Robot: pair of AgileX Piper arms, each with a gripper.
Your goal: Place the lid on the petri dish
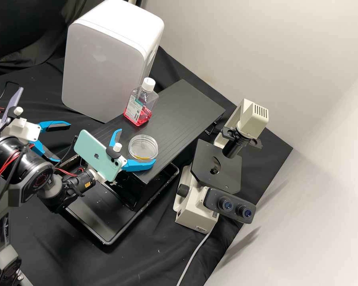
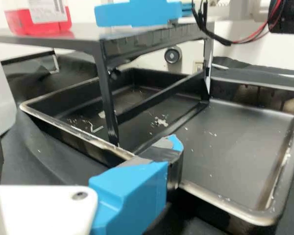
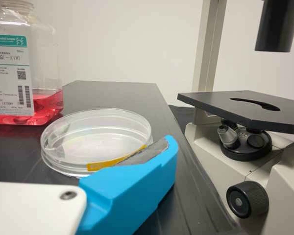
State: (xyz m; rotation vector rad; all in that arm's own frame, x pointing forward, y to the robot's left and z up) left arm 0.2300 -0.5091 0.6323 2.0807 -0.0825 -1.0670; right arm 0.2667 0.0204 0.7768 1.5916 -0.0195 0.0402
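Note:
A clear round petri dish (image 1: 143,147) (image 3: 95,139) with a yellow strip on its side rests on the black raised shelf (image 1: 183,109); a clear lid seems to lie on it. My right gripper (image 1: 133,150) is open at the shelf's near edge, with the dish just beyond its blue fingers (image 3: 137,169), one of which lies beside the dish's near rim. My left gripper (image 1: 60,142) hangs open and holds nothing, left of the shelf and lower than it; its finger (image 2: 137,188) is by the corner of the metal tray (image 2: 245,196).
A bottle of red liquid (image 1: 140,105) (image 3: 19,73) stands at the shelf's back. A white box (image 1: 107,55) is behind it. A microscope (image 1: 218,178) (image 3: 245,147) stands right of the shelf. The black tray (image 1: 107,226) lies under the shelf.

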